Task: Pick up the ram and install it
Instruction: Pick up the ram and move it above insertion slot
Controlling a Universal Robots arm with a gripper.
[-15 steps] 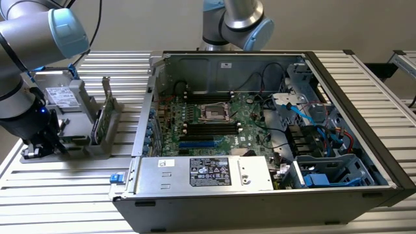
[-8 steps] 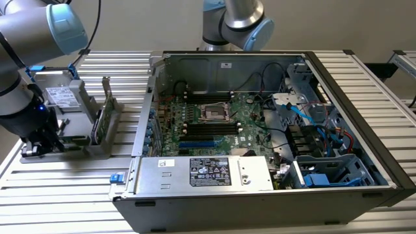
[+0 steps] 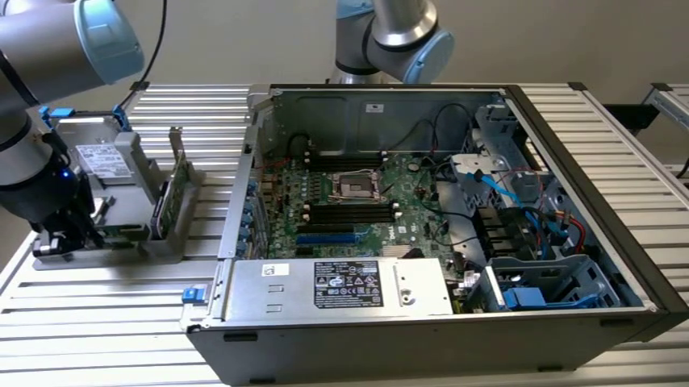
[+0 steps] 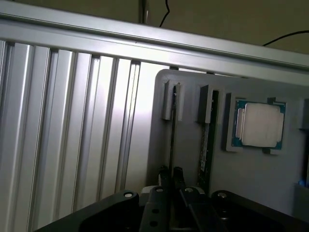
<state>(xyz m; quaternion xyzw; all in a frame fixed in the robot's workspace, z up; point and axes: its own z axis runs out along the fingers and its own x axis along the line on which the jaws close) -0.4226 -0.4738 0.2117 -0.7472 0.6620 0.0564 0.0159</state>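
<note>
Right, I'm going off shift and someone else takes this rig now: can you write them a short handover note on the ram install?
Gripper: down at the grey parts holder and, as far as the wrist view shows, shut on the ram.
Ram: on edge in its holder slot, next to the slot with a green board; the CPU sits beyond that.
Done: the ram appears gripped but is not yet lifted.
Left: lift it out, carry it to the open computer case and seat it in a black memory slot on the motherboard.
</note>
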